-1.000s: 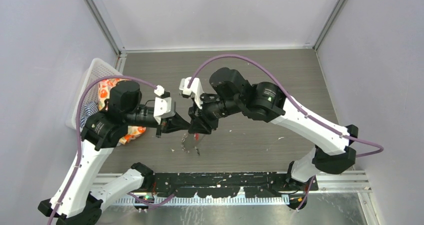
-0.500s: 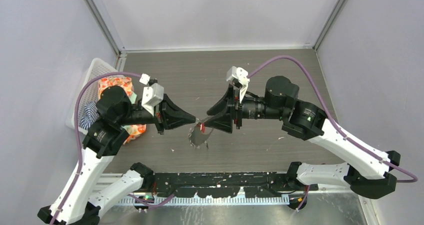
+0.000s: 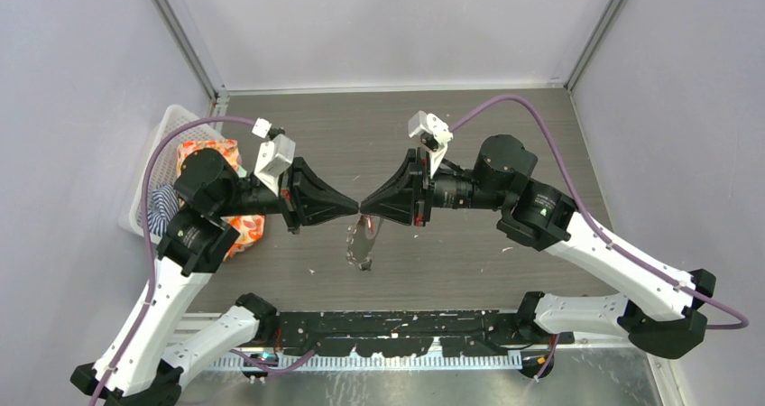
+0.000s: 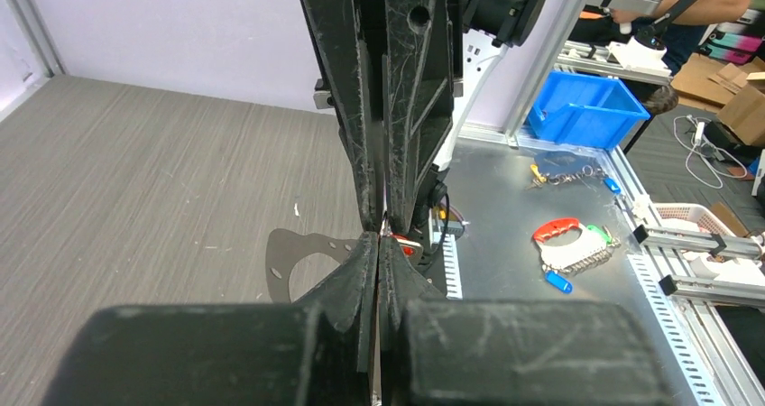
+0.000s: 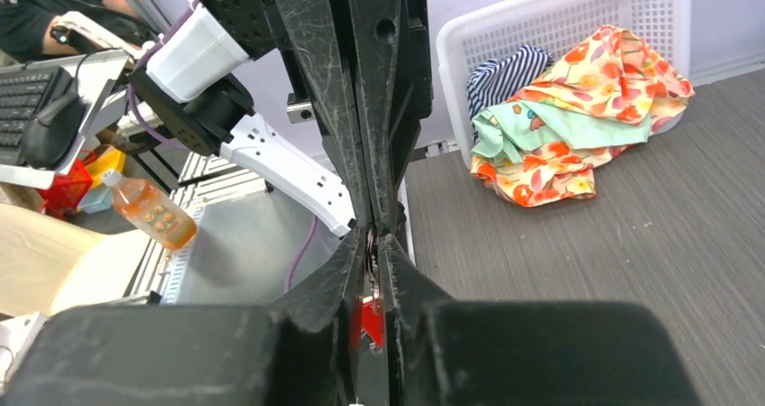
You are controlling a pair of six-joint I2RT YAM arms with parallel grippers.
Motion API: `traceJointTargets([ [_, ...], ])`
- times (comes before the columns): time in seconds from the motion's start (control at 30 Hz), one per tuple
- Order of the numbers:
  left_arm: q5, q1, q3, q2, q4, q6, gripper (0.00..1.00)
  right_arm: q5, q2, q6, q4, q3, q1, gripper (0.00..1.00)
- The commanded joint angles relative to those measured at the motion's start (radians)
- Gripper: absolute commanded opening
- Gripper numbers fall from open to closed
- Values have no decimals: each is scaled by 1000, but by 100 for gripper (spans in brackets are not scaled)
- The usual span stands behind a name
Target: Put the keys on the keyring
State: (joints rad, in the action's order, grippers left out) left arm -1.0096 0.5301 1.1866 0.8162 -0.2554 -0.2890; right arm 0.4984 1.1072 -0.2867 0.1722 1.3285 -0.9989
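Both grippers meet tip to tip above the middle of the table. My left gripper [image 3: 354, 209] is shut, and a thin silver bit of the keyring [image 4: 387, 232] shows pinched at its tips. In the right wrist view the keyring [image 5: 370, 246] is a small ring seen edge-on at the fingertips. My right gripper [image 3: 365, 209] is closing on the red-headed key [image 5: 372, 323], which sits between its fingers just behind the ring. The same red head [image 4: 408, 247] peeks out beside the left fingertips. I cannot tell whether the key sits on the ring.
A flat grey plate [image 4: 290, 260] with a big round opening and small holes hangs at the tips of the two grippers, shiny from above [image 3: 362, 245]. A white basket [image 3: 171, 126] of coloured cloth [image 5: 577, 126] stands at the table's left edge, behind the left arm.
The right gripper has moved up until its tips touch the left gripper's tips. Its jaws closed in. The left gripper has stayed shut.
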Motion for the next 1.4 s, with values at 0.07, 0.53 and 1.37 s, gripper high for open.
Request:
traceJointTargets([
  [0.07,12,4,1,-24,83,-15,0,49,27,-3,10,47,9,8],
  [0.53,-35,4,20,-16,-64,115,0,20,22,52,119,98,15,1],
  [1.37,-52,5,253,175,-720,769,35,91,325,281,737,546,3,1],
])
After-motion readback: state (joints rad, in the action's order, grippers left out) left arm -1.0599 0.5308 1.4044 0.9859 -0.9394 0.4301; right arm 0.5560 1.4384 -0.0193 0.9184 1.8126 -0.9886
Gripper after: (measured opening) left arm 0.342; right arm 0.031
